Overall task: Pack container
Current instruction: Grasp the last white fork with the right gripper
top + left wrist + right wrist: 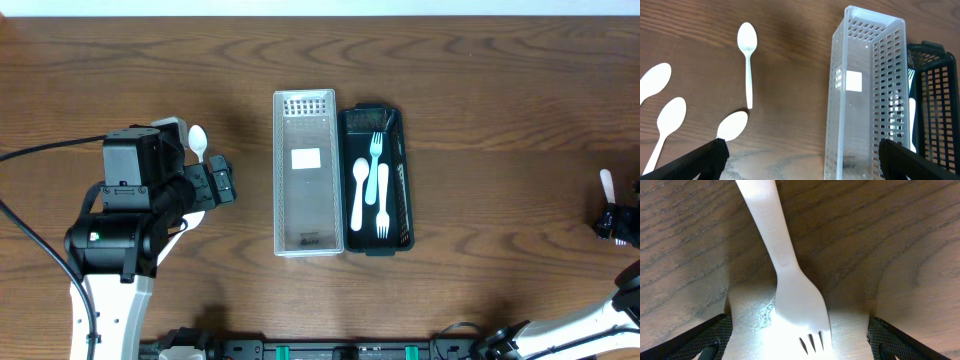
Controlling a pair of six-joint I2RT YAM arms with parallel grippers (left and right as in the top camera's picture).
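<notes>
A clear perforated bin point(305, 205) stands at the table's middle, holding only a label. A black bin point(408, 200) touches its right side and holds a white spoon point(360, 190) and two forks point(381, 190). My left gripper point(215, 185) is open and empty over the table, left of the clear bin point(865, 90). Several white spoons point(747, 55) lie on the wood ahead of it in the left wrist view. My right gripper point(800, 340) at the far right edge point(615, 220) is open, low over the table. A white fork point(790, 285) lies between its fingers, untouched.
The black bin also shows at the right edge of the left wrist view point(932, 100). One spoon point(198, 140) peeks out beside the left arm overhead. The fork's handle point(606, 185) points toward the table's back.
</notes>
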